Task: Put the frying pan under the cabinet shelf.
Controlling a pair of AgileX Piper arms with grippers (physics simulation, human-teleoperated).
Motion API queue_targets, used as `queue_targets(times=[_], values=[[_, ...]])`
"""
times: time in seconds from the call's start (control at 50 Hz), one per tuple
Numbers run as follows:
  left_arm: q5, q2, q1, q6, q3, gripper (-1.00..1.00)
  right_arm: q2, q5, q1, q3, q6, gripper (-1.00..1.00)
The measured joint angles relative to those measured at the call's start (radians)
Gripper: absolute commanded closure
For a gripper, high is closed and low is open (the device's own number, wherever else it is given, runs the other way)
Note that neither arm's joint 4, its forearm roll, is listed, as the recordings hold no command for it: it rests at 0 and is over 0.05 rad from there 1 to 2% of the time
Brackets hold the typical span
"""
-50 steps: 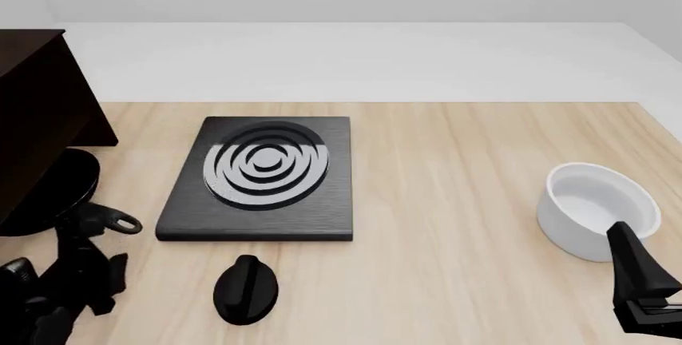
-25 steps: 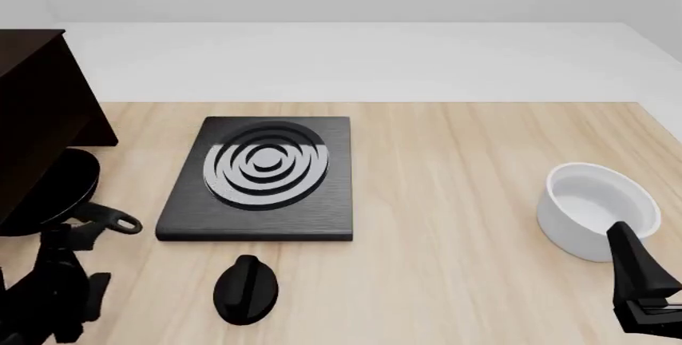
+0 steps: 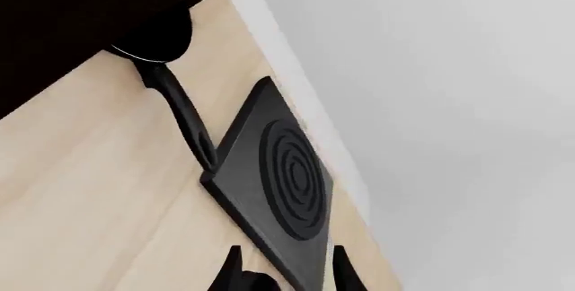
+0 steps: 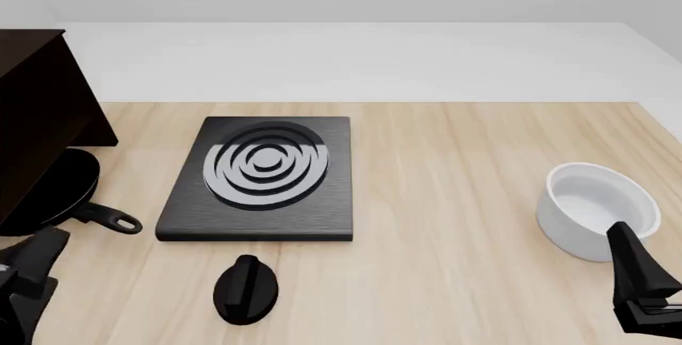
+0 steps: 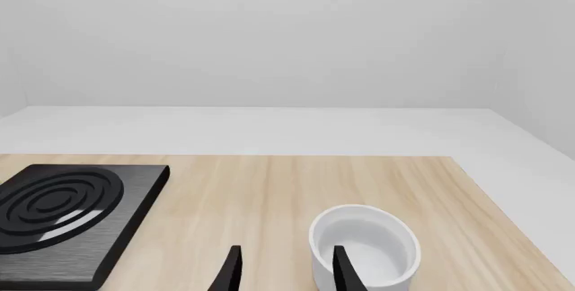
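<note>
The frying pan (image 4: 62, 189) lies on the table with most of its round body tucked under the dark cabinet shelf (image 4: 37, 113). Its straight handle (image 4: 107, 220) pokes out toward the stove plate. In the left wrist view the pan (image 3: 157, 38) sits in the cabinet shelf's (image 3: 81, 8) shadow, with its handle (image 3: 184, 116) free. My left gripper (image 4: 37, 259) (image 3: 285, 277) is open and empty, at the near-left corner, well back from the handle. Beside the white bowl, my right gripper (image 4: 631, 259) (image 5: 285, 274) stands open and empty.
A square black stove plate (image 4: 261, 177) (image 3: 279, 183) (image 5: 63, 213) with silver rings lies mid-table. A small black knob (image 4: 245, 289) sits in front of it. The white bowl (image 4: 596, 209) (image 5: 364, 244) stands at the right.
My left gripper has pulled back from the pan's handle toward the near-left corner. The pan has stayed under the cabinet shelf. The right arm has not moved.
</note>
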Motion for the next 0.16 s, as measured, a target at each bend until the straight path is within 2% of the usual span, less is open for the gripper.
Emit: queue_targets(times=[0.16], values=[[0.064,-0.055,-0.047,0.099,-0.063,-1.0,0.001,-0.001,0.0,0.0,0.0,-1.0]])
